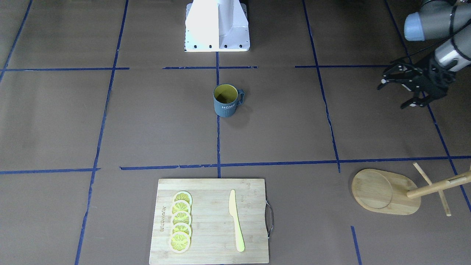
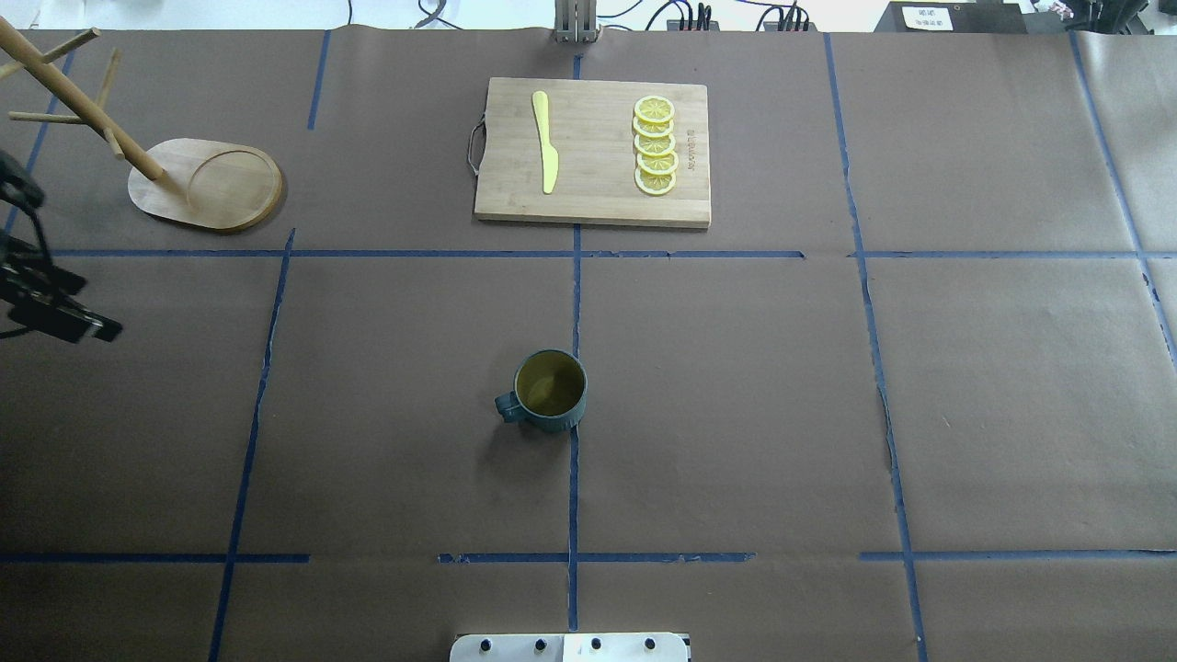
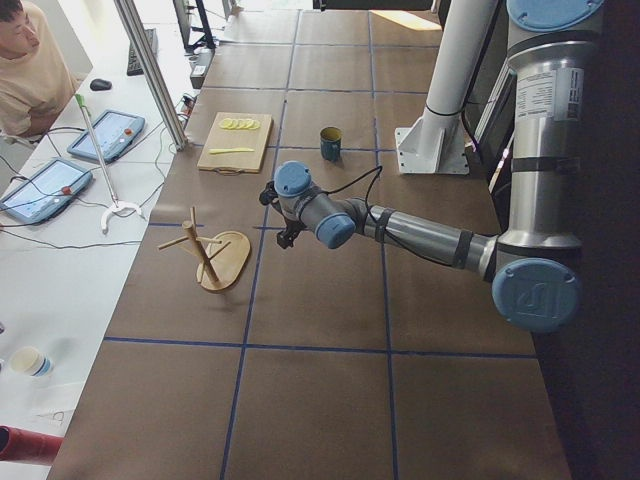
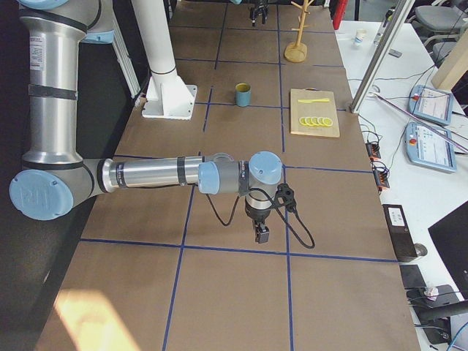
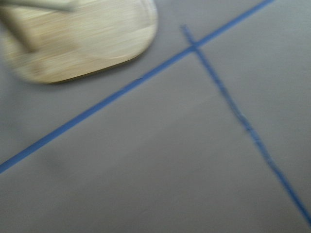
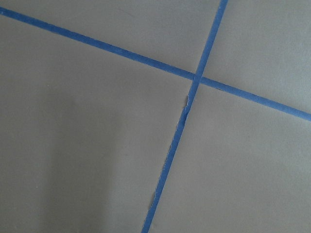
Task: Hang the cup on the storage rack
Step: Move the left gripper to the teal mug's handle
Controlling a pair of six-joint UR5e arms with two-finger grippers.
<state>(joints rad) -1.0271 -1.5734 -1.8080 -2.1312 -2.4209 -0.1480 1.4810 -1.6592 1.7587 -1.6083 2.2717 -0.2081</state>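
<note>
Although blur smears it, the storage rack [image 5: 87,46] seems partly cropped.

Table [image 2: 1011,414] covered in brown paper, gridded with blue tape lines [image 2: 414,254]. White desk [image 3: 70,300] runs alongside, with two tablets [image 3: 105,135] and loose cables on it. Person [image 3: 30,65] in a peach shirt is seated there. Metal post [image 3: 149,70] at the table edge. Sunlight patch [image 4: 95,318] on one corner.

upright cup [image 2: 550,391] mid-table, storage rack [image 2: 221,184] far left, cutting board [image 2: 598,161] with lemon slices [image 2: 656,145]
</note>
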